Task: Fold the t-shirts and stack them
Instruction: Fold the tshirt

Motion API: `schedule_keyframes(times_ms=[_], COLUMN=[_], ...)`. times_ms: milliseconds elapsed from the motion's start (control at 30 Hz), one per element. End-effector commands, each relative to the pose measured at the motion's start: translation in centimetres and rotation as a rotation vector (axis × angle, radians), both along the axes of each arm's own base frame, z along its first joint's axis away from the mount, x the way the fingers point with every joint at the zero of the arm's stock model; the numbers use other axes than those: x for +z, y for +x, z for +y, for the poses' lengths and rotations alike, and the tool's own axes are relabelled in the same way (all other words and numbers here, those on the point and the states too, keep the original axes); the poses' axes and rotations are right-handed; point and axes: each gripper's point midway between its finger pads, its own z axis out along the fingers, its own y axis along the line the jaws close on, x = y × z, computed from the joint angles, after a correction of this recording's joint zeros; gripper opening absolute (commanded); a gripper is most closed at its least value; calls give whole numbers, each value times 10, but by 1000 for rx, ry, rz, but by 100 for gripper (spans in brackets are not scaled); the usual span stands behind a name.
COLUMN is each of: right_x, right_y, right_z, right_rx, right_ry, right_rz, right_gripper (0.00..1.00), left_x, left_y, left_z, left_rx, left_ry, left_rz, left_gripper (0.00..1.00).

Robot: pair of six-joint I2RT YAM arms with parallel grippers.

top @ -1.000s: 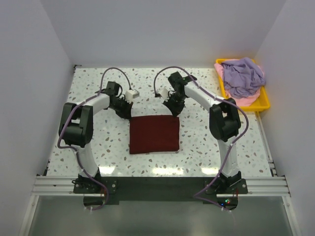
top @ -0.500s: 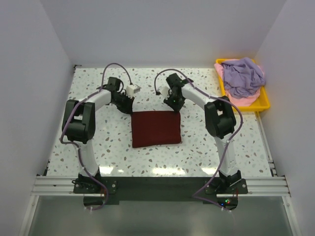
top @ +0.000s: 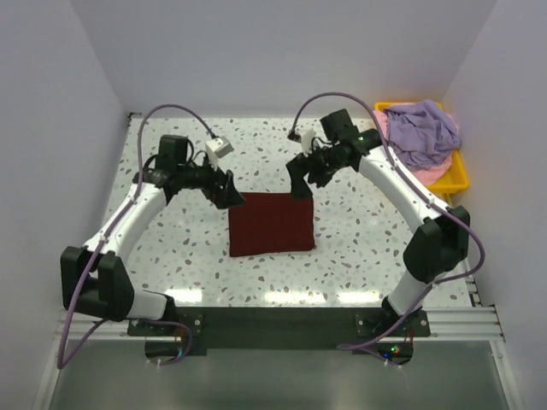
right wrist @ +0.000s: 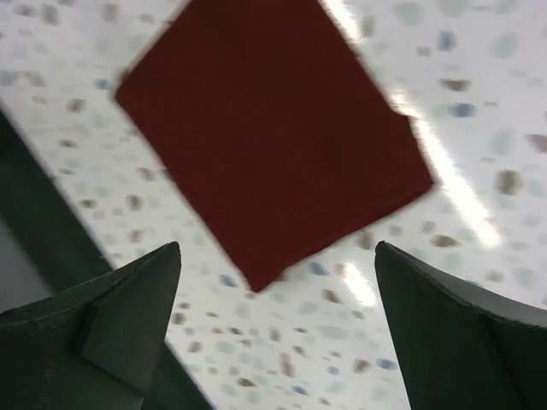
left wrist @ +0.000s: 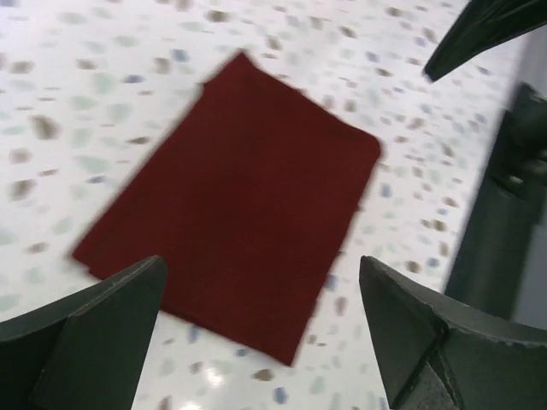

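Note:
A dark maroon t-shirt (top: 271,224) lies folded into a flat rectangle on the speckled table, seen also in the left wrist view (left wrist: 239,196) and the right wrist view (right wrist: 273,137). My left gripper (top: 229,193) hangs open above its far left corner, nothing between the fingers. Over the far right corner my right gripper (top: 300,178) is open and empty too. A lavender t-shirt (top: 420,132) lies crumpled on a pale pink t-shirt (top: 425,173) in the yellow tray (top: 455,179) at the back right.
White walls close in the table on the left, back and right. The arm bases and a metal rail (top: 273,323) run along the near edge. Speckled tabletop (top: 171,248) surrounds the folded shirt.
Both grippers have opened and let go of the maroon shirt's far edge, then lifted. The shirt now lies flat, shifted slightly away from the near edge.

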Motion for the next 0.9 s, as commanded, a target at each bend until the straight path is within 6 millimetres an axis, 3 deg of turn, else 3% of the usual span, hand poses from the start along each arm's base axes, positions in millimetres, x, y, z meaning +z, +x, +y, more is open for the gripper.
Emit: schedule_keyframes(times_ms=[0, 100, 167, 233, 367, 400, 500, 567, 633, 733, 833, 867], right_x=[-17, -28, -40, -59, -110, -120, -153, -170, -172, -147, -95, -75], right_y=[-83, -117, -129, -135, -140, -136, -134, -138, -140, -142, -134, -121], right_z=[52, 72, 75, 75, 61, 56, 34, 20, 10, 10, 17, 21], right_rx=[55, 96, 117, 114, 116, 93, 25, 20, 12, 41, 103, 116], right_ry=[244, 301, 312, 298, 224, 221, 181, 147, 125, 151, 219, 259], right_rz=[403, 530, 585, 649, 741, 760, 833, 862, 867, 844, 773, 715], right_gripper=[99, 99, 99, 99, 99, 99, 98, 96, 96, 96, 96, 96], left_x=[-15, -29, -37, -61, -113, -136, -168, -176, -177, -162, -115, -96], left_y=[-79, -116, -119, -124, -125, -125, -120, -114, -107, -105, -108, -106], left_z=[-48, -72, -76, -75, -69, -64, -49, -39, -30, -19, -24, -25], left_rx=[-179, -240, -251, -233, -179, -158, -75, -30, 3, -41, -200, -223], left_ry=[-218, -316, -324, -311, -220, -177, -124, -118, -114, -166, -270, -282], left_rz=[284, 439, 446, 553, 692, 737, 826, 844, 833, 811, 716, 668], left_gripper=[100, 100, 100, 100, 100, 100, 100, 100, 100, 100, 100, 100])
